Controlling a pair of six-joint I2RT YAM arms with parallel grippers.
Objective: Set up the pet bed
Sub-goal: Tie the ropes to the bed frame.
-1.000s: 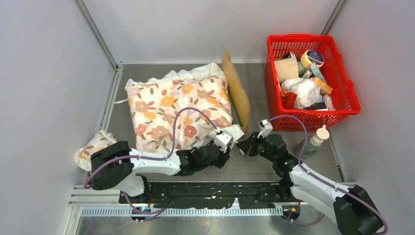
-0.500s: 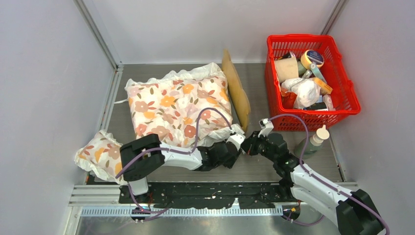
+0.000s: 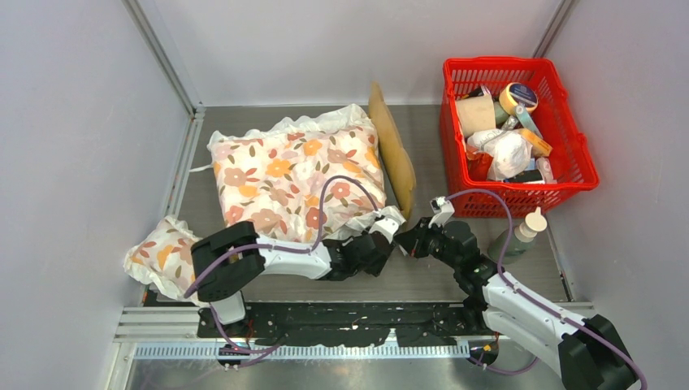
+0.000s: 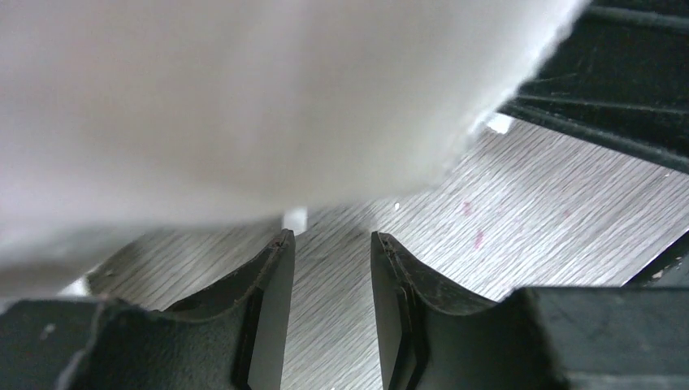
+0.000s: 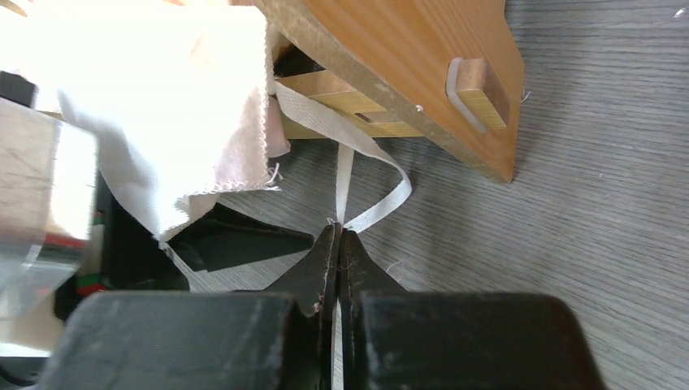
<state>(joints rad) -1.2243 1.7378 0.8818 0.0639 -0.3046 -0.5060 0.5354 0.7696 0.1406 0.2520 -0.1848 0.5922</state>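
Observation:
The pet bed shows only its light-wood headboard, standing on edge at the right of the white floral cushion that hides the sleeping surface. In the right wrist view the wooden frame is just ahead. My right gripper is shut on a white ribbon tie that runs from under the frame. My left gripper is open and empty, low over the table, under the cushion's white fabric corner.
A red basket full of odds and ends stands at the back right. A small bottle stands in front of it. A small floral pillow lies at the front left. Walls close in left, right and back.
My left arm has swung right to the cushion's front right corner, then eased back slightly. My right gripper has stayed shut on the ribbon, almost still.

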